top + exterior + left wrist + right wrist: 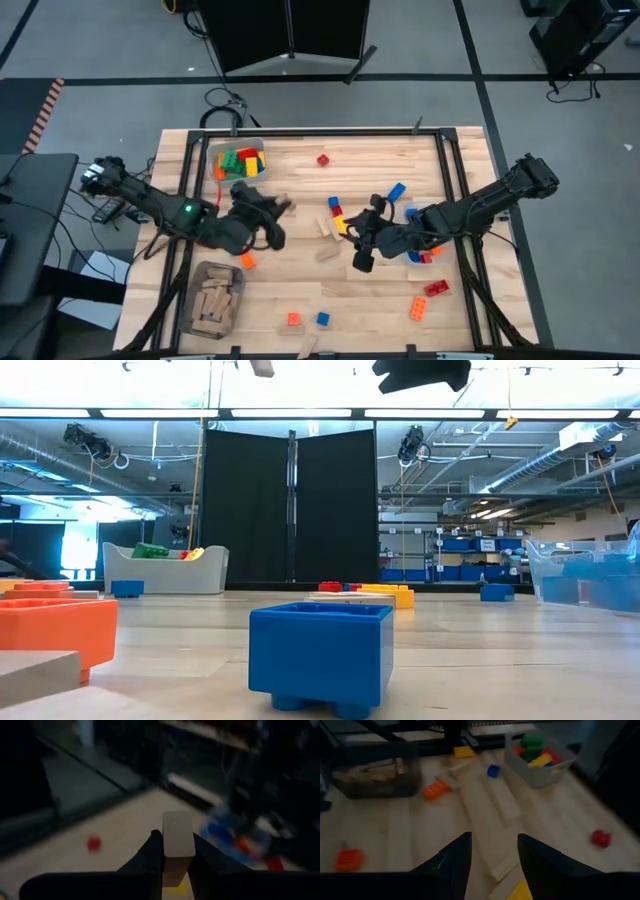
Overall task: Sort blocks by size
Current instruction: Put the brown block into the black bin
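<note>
Studded blocks lie scattered on the wooden table: red (pixel 323 159), blue (pixel 397 191), orange (pixel 437 288) and others. Three tan wooden pieces (pixel 326 228) lie flat near the middle. My left gripper (pixel 283 206) hangs above the table's left half, shut on a tan wooden block (pixel 178 836). My right gripper (pixel 360 245) hovers over the middle, pointing toward the table's left edge. It is open, with nothing between its fingers (pixel 451 865), and the tan pieces (pixel 495 805) lie ahead of it. My left gripper pinches the tan block's two long sides (pixel 166 851) between its two fingers. The block's free end (pixel 176 822) sticks out past the fingertips, along the fingers. It is lifted clear of the table, high above it in the low view (pixel 262 367).
A white bin (pixel 240 163) of coloured blocks stands at the far left. A grey bin (pixel 213 298) of wooden pieces stands at the near left. A clear bin (pixel 590 580) sits on the right, under my right arm. Black frame rails (pixel 455 170) run along the table's sides.
</note>
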### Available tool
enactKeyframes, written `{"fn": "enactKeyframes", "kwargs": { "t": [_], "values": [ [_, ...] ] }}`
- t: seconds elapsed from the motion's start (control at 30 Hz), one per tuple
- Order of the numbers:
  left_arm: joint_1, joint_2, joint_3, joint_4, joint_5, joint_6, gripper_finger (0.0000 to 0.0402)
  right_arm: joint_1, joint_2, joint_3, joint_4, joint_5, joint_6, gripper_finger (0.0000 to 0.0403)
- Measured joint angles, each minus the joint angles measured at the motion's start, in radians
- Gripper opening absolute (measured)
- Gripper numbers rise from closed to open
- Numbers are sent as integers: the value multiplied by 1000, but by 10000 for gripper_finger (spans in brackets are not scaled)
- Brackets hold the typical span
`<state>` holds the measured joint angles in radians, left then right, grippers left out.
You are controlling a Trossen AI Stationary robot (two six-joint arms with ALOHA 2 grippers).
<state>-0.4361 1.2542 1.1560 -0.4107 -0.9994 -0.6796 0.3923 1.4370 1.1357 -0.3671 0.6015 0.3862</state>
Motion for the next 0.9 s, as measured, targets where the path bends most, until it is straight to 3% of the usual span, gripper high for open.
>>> {"fn": "enactKeyframes", "kwargs": {
  "t": [0.27, 0.43, 0.7, 0.9],
  "values": [
    [-53, 0, 0, -487, 402, -525, 61, 36, 0, -57, 38, -124, 199, 174],
    [-99, 0, 0, -681, 613, -727, 61, 85, 0, -84, 48, -151, 305, 171],
    [-259, 0, 0, -776, 719, -925, 61, 132, 0, -120, 67, -137, 539, 169],
    [-384, 0, 0, -803, 738, -1064, 61, 173, 0, -120, 78, -126, 652, 168]
  ]
}}
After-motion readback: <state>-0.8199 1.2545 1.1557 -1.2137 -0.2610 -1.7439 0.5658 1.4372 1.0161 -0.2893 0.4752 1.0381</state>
